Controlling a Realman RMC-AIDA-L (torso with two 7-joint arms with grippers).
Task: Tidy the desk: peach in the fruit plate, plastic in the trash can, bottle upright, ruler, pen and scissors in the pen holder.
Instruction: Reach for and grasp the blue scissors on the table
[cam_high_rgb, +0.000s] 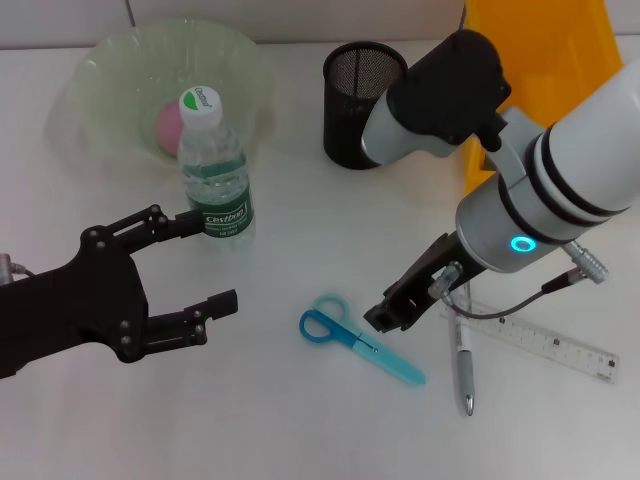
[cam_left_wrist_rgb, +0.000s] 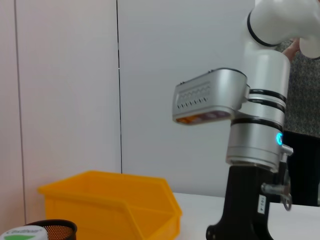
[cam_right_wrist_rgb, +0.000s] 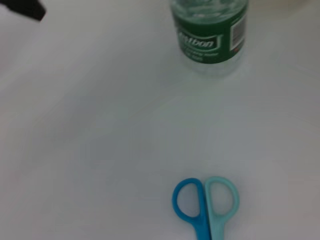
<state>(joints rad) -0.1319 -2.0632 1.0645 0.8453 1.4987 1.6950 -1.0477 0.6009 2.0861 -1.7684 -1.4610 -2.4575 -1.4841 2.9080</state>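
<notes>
Currently I have the left gripper (cam_high_rgb: 205, 262) well above the white desk (cam_high_rgb: 280, 400), fingers spread wide apart and holding nothing. Its upper fingertip (cam_high_rgb: 190, 222) sits at the label of the clear plastic water bottle with green label and white cap (cam_high_rgb: 213, 170); I cannot tell whether it touches. The bottle stands upright, just beyond that fingertip, between the gripper and the translucent pale-green fruit plate (cam_high_rgb: 110, 60). A pink peach (cam_high_rgb: 168, 125) lies in the plate, partly hidden behind the bottle.

The right gripper (cam_high_rgb: 385, 308) hangs just above the desk; I cannot tell from any view how its fingers stand. The blue and teal plastic-handled scissors (cam_high_rgb: 358, 338) lie flat just to its left side, blades closed, tip pointing toward me; the handles are farthest from the gripper. In the right wrist view the scissors' handles (cam_right_wrist_rgb: 206, 202) show close by, the bottle's label (cam_right_wrist_rgb: 210, 42) farther off.

A silver-grey pen (cam_high_rgb: 464, 365) lies close under the right wrist, beside a clear plastic ruler (cam_high_rgb: 545, 340) lying flat on the gripper's right side. The black mesh pen holder (cam_high_rgb: 362, 100) stands well beyond the right gripper, next to the yellow plastic bin (cam_high_rgb: 560, 40).
</notes>
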